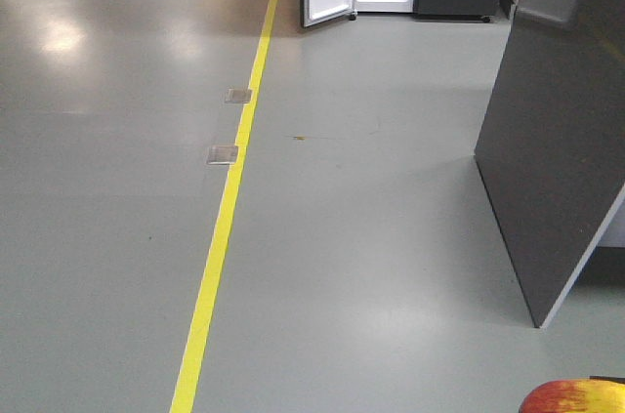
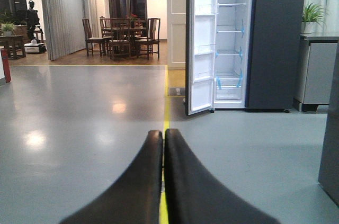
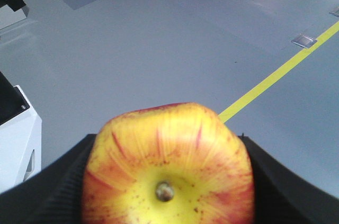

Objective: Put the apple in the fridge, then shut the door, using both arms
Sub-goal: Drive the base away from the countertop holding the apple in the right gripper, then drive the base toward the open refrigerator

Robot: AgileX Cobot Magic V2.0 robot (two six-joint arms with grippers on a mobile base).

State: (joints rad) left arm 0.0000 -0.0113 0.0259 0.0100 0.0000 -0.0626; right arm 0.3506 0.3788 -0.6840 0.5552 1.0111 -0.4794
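Observation:
The apple (image 3: pixel 168 168), yellow with red streaks and its stem facing the camera, sits between the black pads (image 3: pixel 58 187) of my right gripper (image 3: pixel 168 181), which is shut on it. Its red top (image 1: pixel 574 398) peeks in at the bottom right of the front view. Far across the floor stands the fridge (image 2: pixel 275 38), dark grey-blue, white inside with glass shelves. Its door (image 2: pixel 200 44) hangs wide open to the left, white inner face showing. My left gripper (image 2: pixel 163 135) points toward it, its fingers pressed together with nothing between them.
A dark flat-sided counter block (image 1: pixel 557 140) stands close on the right. A yellow floor line (image 1: pixel 229 198) runs toward the fridge, with two metal floor plates (image 1: pixel 223 154) beside it. Chairs and a table (image 2: pixel 122 36) stand far back left; a grey cabinet (image 2: pixel 315 73) is right of the fridge.

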